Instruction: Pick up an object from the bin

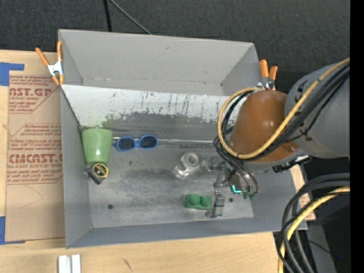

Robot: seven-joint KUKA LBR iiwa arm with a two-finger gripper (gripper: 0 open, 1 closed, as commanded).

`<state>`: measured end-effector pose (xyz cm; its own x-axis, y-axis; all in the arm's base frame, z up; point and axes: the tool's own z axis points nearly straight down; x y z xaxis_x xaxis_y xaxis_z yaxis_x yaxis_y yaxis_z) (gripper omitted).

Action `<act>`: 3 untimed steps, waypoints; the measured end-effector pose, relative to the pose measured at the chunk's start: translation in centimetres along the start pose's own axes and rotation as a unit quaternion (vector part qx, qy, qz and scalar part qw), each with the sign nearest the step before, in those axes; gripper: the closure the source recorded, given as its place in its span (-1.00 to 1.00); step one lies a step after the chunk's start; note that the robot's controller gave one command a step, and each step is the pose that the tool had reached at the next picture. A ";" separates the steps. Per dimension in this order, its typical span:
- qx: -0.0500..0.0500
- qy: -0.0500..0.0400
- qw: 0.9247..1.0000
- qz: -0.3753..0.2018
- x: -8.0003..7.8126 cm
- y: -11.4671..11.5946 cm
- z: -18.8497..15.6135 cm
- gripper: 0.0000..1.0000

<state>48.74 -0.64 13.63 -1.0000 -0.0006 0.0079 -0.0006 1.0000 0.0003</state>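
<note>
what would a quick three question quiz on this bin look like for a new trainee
1. True or false: the green cup lies at the left end of the bin.
2. Which thing is nearest the pincer? A blue sunglasses, B green block, C green cup.
3. Fill in: the arm reaches in from the view's ___.
Key: 1 true; 2 B; 3 right.

green cup; blue sunglasses; grey bin
</note>
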 end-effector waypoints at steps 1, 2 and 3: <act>0.000 -0.003 1.000 -0.028 -1.8 1.1 7.0 -1.00; 0.000 -0.004 1.000 -0.028 -1.9 1.1 6.6 1.00; 0.001 -0.009 1.000 -0.030 -3.6 1.1 -10.2 1.00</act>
